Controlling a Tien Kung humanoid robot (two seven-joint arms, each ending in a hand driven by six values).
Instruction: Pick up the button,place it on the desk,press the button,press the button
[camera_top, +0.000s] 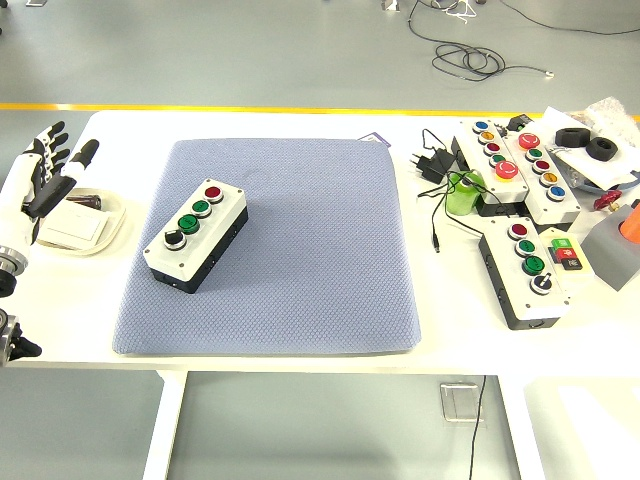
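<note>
A white button box (196, 237) with a black base lies on the blue-grey mat (300, 290), left of the mat's middle. It carries a red button (212, 193), two green buttons (195, 215) and a black knob in a row. My left hand (45, 172) is at the far left edge, white and black, fingers spread and pointing up, holding nothing. It is well apart from the box, to its left. My right hand is out of view.
A shallow white tray (92, 225) with small items sits beside my left hand. At the right stand more button boxes (528, 262) (515, 165), a black charger with cable (432, 165), a green object (463, 190), black rollers (588, 143) and a grey block (612, 250).
</note>
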